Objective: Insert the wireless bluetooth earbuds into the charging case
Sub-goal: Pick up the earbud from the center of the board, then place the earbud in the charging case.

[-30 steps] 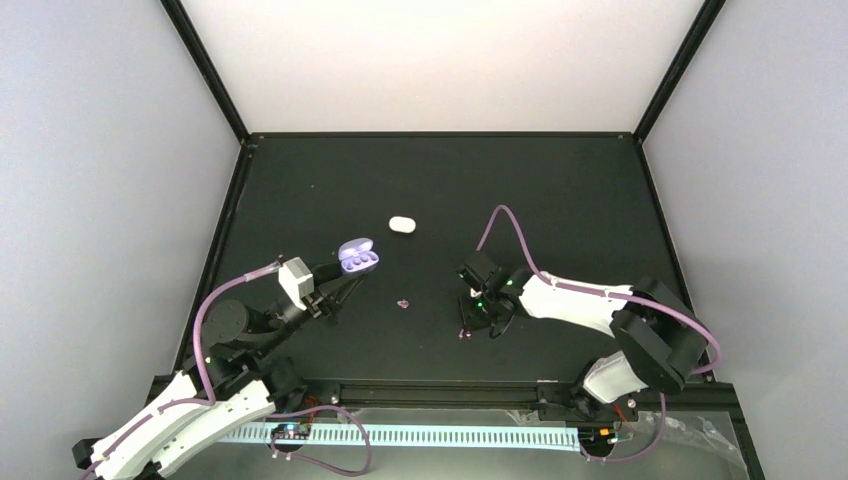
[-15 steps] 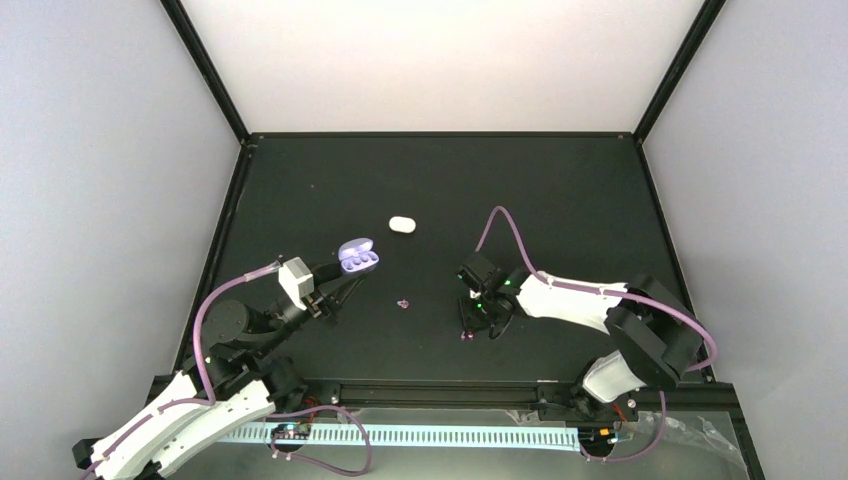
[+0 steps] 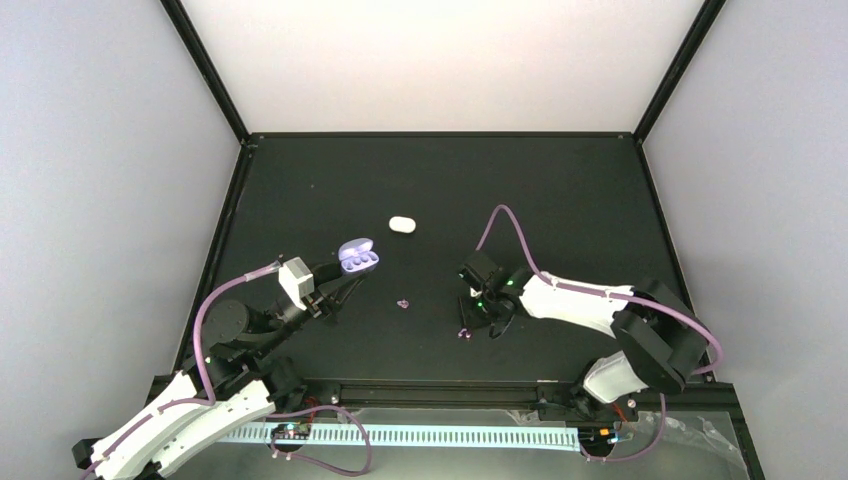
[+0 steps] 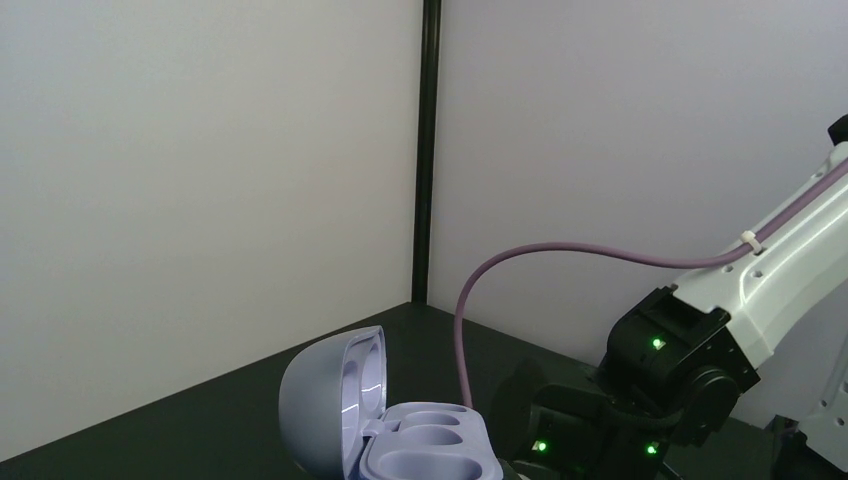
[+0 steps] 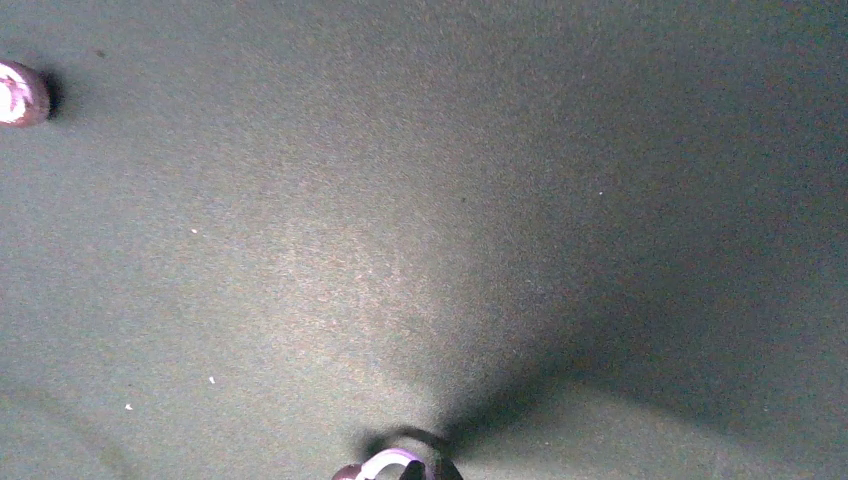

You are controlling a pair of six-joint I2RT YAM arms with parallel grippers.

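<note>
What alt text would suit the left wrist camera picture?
An open lavender charging case sits at the bottom edge, lid raised on its left, both wells looking empty. Beyond it is the right arm, black and white, with green lights and a purple cable, against pale walls.

Soft, even light is falling from above, washing the pale walls [image 3: 100,200] bright while the black table [image 3: 560,190] is reading matte and dark. The right wrist view is looking grainy and dim, with a broad shadow spreading toward its lower right corner.
</note>
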